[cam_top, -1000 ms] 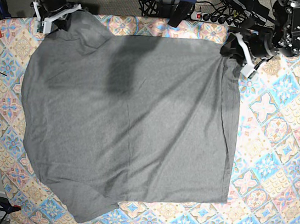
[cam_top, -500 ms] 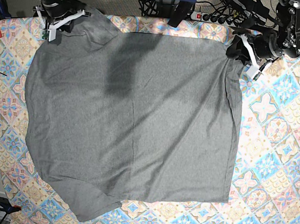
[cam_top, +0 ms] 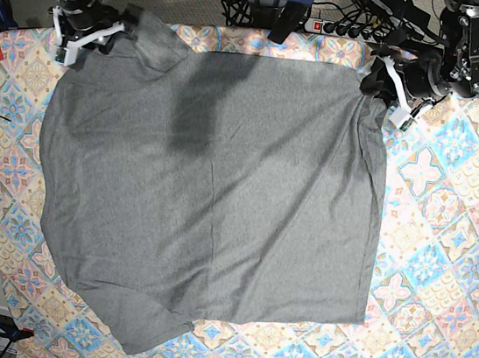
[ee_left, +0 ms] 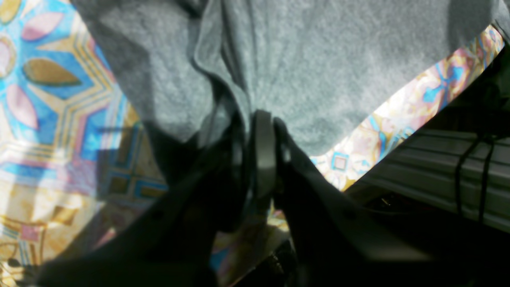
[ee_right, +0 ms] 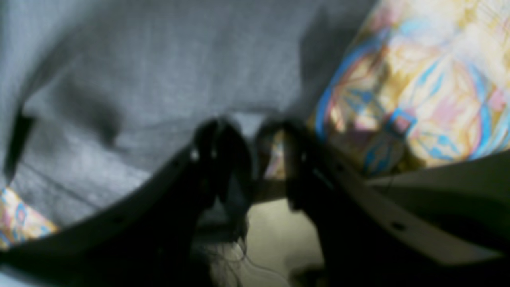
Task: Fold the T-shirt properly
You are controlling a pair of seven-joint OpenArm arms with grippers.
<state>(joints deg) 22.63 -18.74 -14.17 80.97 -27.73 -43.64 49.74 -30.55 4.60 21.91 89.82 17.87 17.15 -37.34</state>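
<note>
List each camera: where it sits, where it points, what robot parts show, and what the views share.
Base: overhead, looking straight down at the T-shirt spread on the tablecloth; both arms show at the top corners.
Left wrist: on the left arm, looking along its left pincer, shut on a bunched shirt corner.
Right wrist: on the right arm, blurred, looking past its right pincer, whose jaws stand apart at the shirt's edge.
Shared: all three show the grey shirt and patterned cloth; the base view also shows both pincers.
</note>
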